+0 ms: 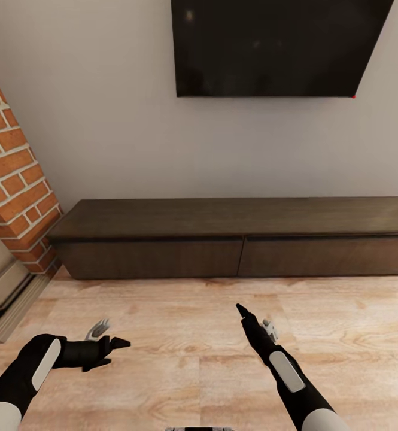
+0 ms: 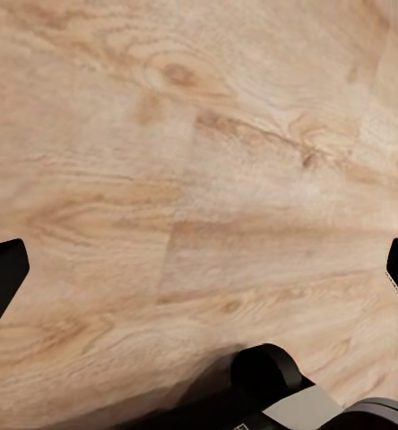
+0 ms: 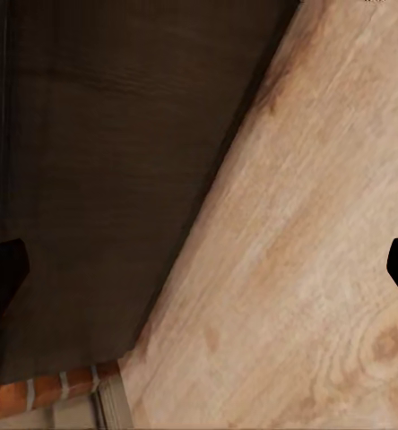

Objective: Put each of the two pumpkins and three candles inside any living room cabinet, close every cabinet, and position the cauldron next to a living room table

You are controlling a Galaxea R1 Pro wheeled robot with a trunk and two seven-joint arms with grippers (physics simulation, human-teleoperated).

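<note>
The cabinet (image 1: 240,239) is a long low dark-brown unit against the wall, with both wide drawer fronts flush and shut. My left gripper (image 1: 110,336) hangs open low over the wooden floor, its fingertips spread wide in the left wrist view (image 2: 199,273) with nothing between them. My right gripper (image 1: 255,320) is also open over the floor, a short way in front of the cabinet (image 3: 91,161), which shows dark in the right wrist view. The pumpkins, candles, cauldron and table are out of view.
A brick fireplace column (image 1: 16,179) with a stone hearth (image 1: 10,299) stands at the left. A black TV (image 1: 270,45) hangs on the wall above the cabinet. Light wood floor (image 1: 199,359) stretches between me and the cabinet.
</note>
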